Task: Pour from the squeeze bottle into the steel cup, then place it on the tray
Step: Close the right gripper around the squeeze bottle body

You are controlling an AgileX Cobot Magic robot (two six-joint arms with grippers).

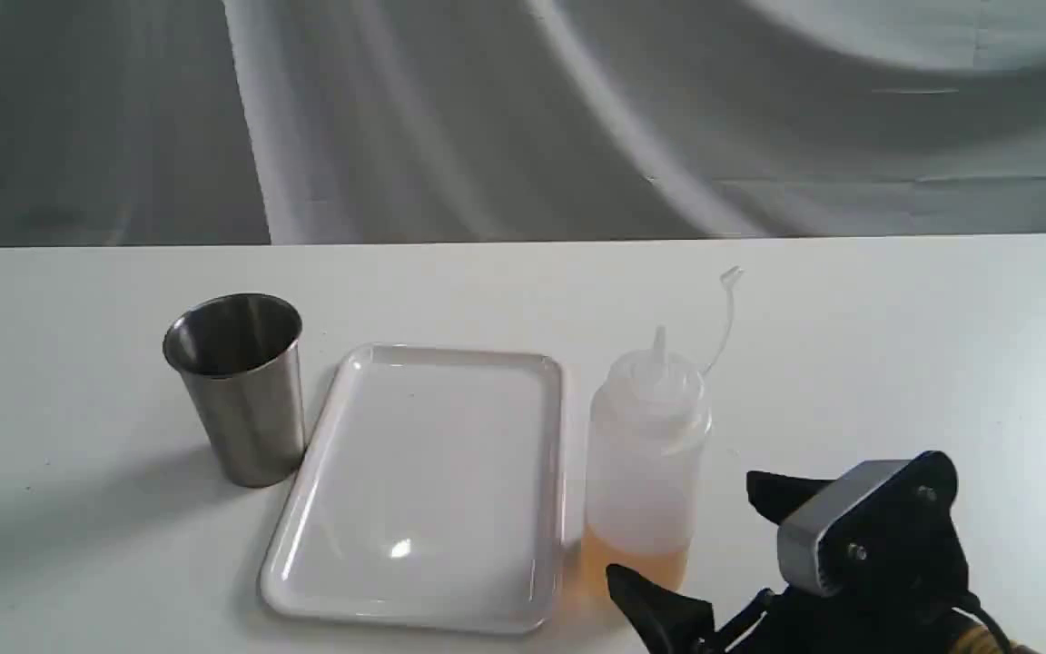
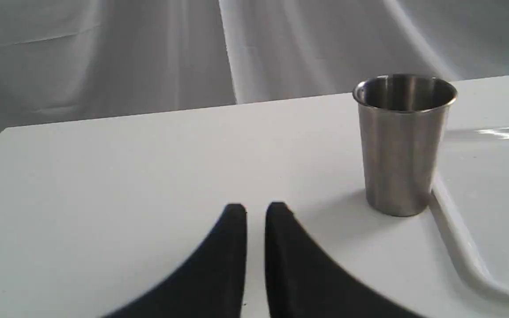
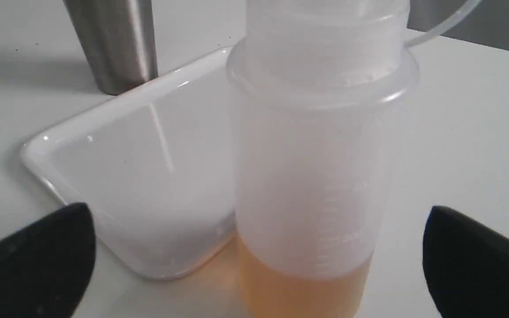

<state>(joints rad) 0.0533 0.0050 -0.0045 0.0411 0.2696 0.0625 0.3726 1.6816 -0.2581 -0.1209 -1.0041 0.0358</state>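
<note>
The squeeze bottle [image 1: 646,454] stands upright on the white table just right of the tray [image 1: 423,481], with amber liquid in its bottom part and its cap strap sticking up. My right gripper [image 1: 679,525] is open beside the bottle's lower half. In the right wrist view the bottle [image 3: 312,176] stands between the two black fingertips [image 3: 51,247], which do not touch it. The steel cup [image 1: 237,391] stands upright at the tray's left edge. My left gripper [image 2: 256,207] is shut, holds nothing, and hovers well above the table short of the cup [image 2: 402,145].
The tray's rim [image 2: 457,247] almost touches the cup's base and lies close to the bottle's base [image 3: 104,110]. Grey cloth hangs behind the table's far edge [image 1: 523,241]. My left gripper is out of sight in the exterior view.
</note>
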